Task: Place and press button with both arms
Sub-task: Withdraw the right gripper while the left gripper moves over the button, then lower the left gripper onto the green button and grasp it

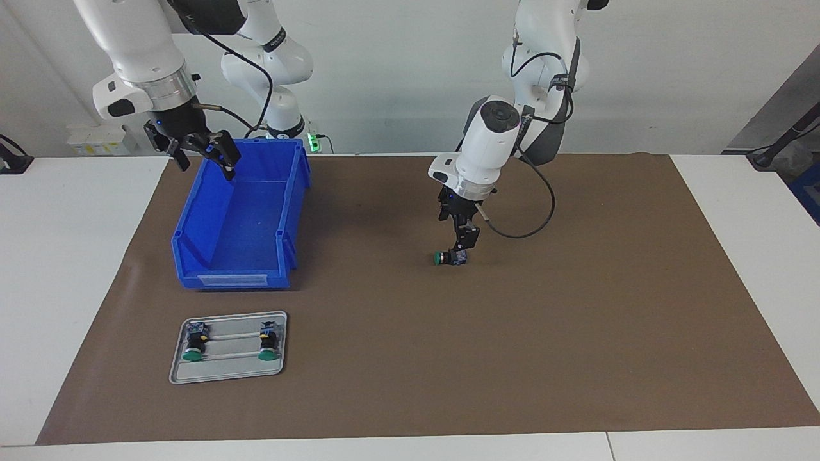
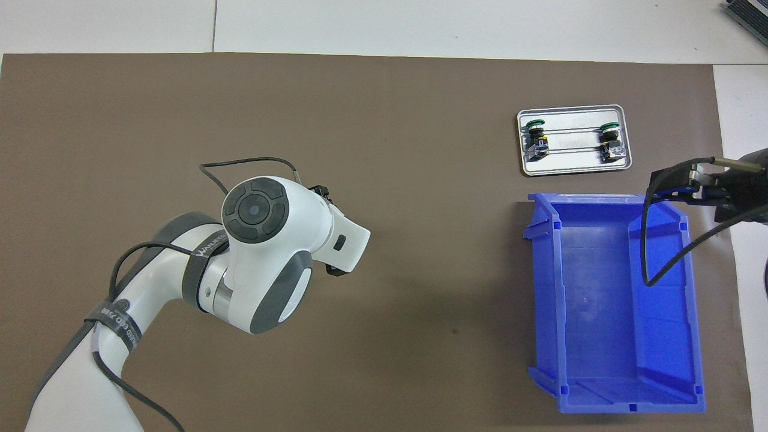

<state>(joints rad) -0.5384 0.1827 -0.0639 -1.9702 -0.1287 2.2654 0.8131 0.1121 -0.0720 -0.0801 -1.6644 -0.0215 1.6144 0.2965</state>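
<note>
One button (image 1: 444, 258) lies on its side on the brown mat (image 1: 576, 307) near the table's middle, its green cap pointing toward the right arm's end. My left gripper (image 1: 462, 252) reaches straight down and hovers open above the button, not gripping it. In the overhead view the left arm's wrist (image 2: 270, 240) covers both that gripper and the button. My right gripper (image 1: 206, 168) hangs open and empty over the blue bin's (image 1: 296, 211) end nearest the tray, and it shows again as the right gripper (image 2: 675, 189) at the bin's rim.
A small grey tray (image 1: 227, 371) holds two more green-capped buttons (image 1: 194, 342) (image 1: 268, 341), farther from the robots than the blue bin (image 2: 543, 288). The same tray (image 2: 573, 168) shows from overhead. White table surface borders the mat at both ends.
</note>
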